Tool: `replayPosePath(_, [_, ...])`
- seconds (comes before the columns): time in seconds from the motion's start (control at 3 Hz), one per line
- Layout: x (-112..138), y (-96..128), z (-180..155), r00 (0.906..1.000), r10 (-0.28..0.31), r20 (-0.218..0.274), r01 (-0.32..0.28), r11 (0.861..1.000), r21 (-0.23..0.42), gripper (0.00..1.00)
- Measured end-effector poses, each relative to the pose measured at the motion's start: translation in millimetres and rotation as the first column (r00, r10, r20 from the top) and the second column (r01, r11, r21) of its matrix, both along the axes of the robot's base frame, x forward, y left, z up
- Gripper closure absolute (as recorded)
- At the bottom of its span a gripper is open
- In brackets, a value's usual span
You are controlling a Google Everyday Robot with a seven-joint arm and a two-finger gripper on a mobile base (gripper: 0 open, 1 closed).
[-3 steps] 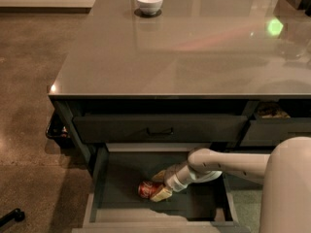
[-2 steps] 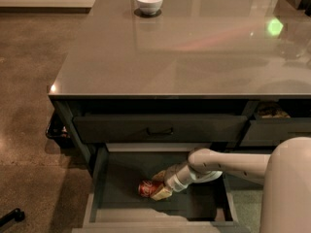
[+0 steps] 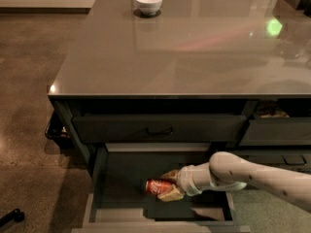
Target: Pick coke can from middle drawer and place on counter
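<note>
The small red aluminium coke can (image 3: 154,186), white script on its side, is held just above the dark floor of the wide, shallow grey-green middle drawer (image 3: 121,191), which stands pulled out from the cabinet. The robot's tan two-finger gripper (image 3: 168,186) reaches in from the right, low inside the drawer. Its claw straddles the can's right end, one finger (image 3: 170,174) along the far side and the other along the near side. The fingers are drawn in to the can's width, so the claw appears to have hold of it.

A sideways approach suits a can lying down. It also lets the pale cylindrical arm (image 3: 243,171) pass beneath the dark drawer front with the black bar handle (image 3: 160,128) just above the claw. By my judgement the can is already lifted. The large glossy grey-brown counter (image 3: 194,62) spreads above and beyond the claw. A small white bowl (image 3: 148,3) sits near the counter's far edge, well apart from the claw.
</note>
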State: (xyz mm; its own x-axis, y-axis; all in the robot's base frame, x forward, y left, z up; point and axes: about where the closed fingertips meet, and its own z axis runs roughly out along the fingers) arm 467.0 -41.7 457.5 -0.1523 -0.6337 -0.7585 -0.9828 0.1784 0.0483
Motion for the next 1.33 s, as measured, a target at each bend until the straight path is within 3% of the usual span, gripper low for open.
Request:
replayPosePath(0.33, [-31,-15,65,0.9933,-0.042,0.107,0.040,0.999,0.024,1.00])
replayPosePath(0.67, [-37,-41,74,0.9869,-0.105,0.123,0.102,0.994,0.027,1.00])
replayPosePath(1.0, [-37,-41,74,0.9869,-0.105,0.122,0.103,0.994,0.027,1.00])
replayPosePath(1.33, [-20,-33,114,0.9800,-0.084,0.180,0.085,0.996,0.002,1.00])
